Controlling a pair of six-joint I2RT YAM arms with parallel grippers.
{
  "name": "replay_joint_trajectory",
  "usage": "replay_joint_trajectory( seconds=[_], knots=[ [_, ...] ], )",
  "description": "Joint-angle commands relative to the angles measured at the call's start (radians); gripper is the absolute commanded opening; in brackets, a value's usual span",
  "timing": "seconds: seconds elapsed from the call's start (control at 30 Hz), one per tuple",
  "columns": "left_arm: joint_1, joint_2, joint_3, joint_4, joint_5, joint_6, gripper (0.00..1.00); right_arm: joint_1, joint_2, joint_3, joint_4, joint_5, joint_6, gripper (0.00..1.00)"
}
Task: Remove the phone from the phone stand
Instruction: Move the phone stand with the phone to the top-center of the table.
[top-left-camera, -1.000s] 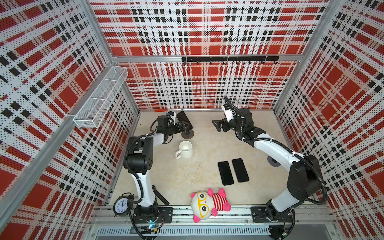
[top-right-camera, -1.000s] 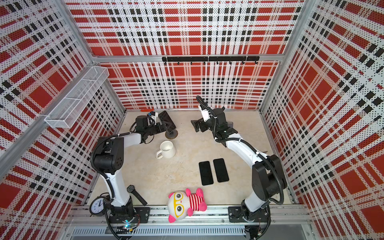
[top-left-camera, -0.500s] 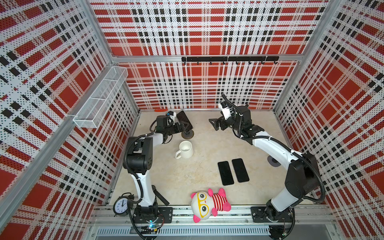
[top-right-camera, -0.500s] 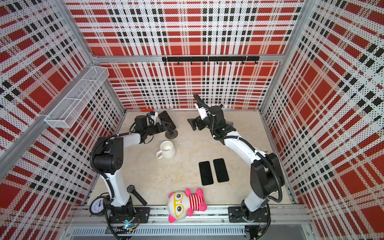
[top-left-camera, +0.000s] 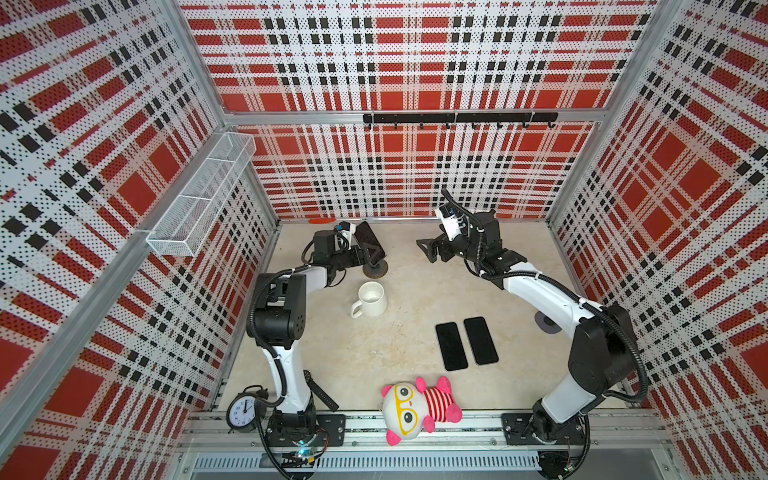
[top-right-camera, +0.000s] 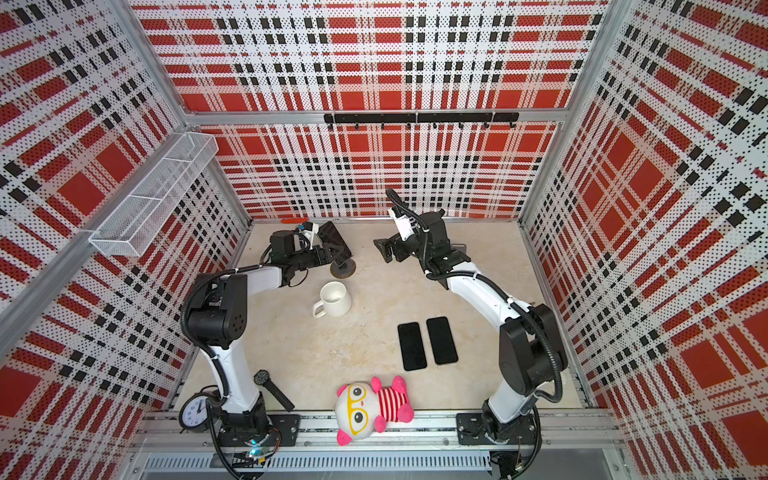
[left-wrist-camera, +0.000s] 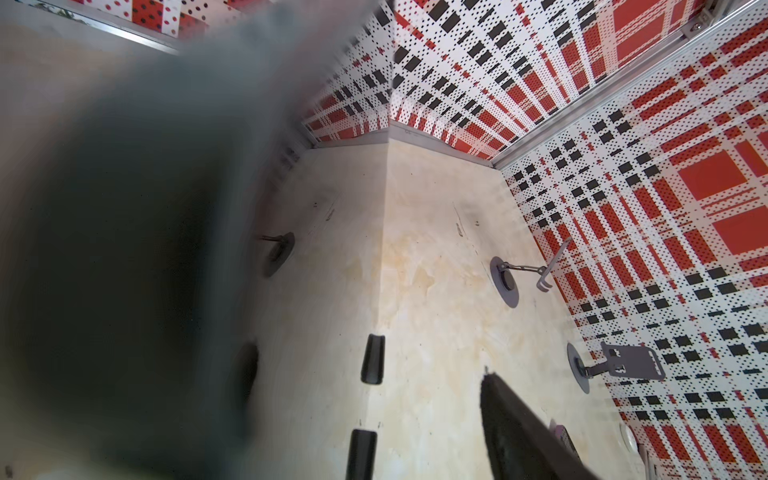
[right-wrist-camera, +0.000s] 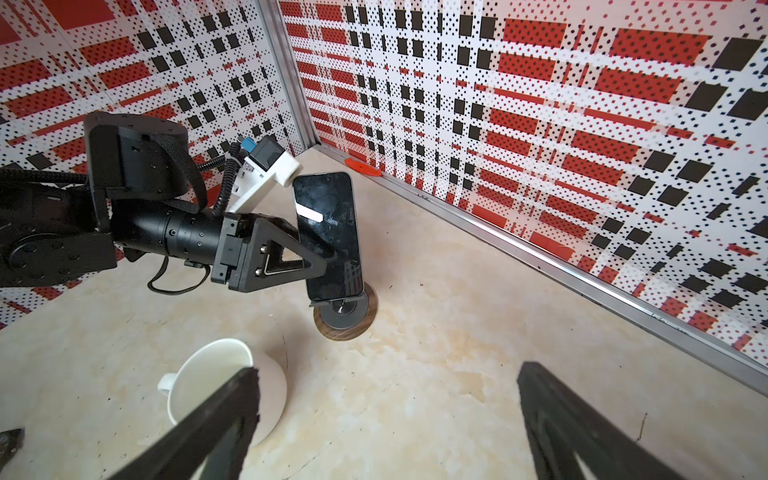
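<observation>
Black phone (right-wrist-camera: 326, 237) leaning on the stand (right-wrist-camera: 345, 316); left claw (right-wrist-camera: 316, 262) at its edge, grip not discernible; right claw (top-left-camera: 428, 250) spread apart, away from the stand. Risk: a shallow pinch could drag the stand over.

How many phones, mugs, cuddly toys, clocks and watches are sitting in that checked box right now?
Phones: 3, made up of 1 propped phone and 2 flat phones
Mug: 1
Cuddly toy: 1
Alarm clock: 1
Wristwatch: 1
Total: 7
</observation>
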Motion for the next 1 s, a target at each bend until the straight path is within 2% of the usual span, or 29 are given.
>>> replay_joint_trajectory(
  seconds=[0.0,0.33,0.67,0.8,0.97],
  knots=[
    [-0.004,0.013,-0.001,0.018,0.010,0.036,0.70,0.003,0.012,0.023,0.001,-0.008,-0.016,1.00],
    [0.000,0.017,0.000,-0.021,-0.012,0.061,0.59,0.004,0.003,0.018,0.002,-0.002,-0.015,1.00],
    [0.006,0.016,-0.018,-0.011,0.011,0.067,0.52,0.004,-0.002,0.022,-0.003,0.000,-0.014,1.00],
    [0.007,0.019,-0.013,-0.016,0.014,0.066,0.44,0.004,-0.010,0.018,0.000,0.007,-0.014,1.00],
    [0.007,0.020,-0.011,-0.020,0.017,0.069,0.41,0.005,-0.016,0.012,0.001,0.012,-0.014,1.00]
  ],
)
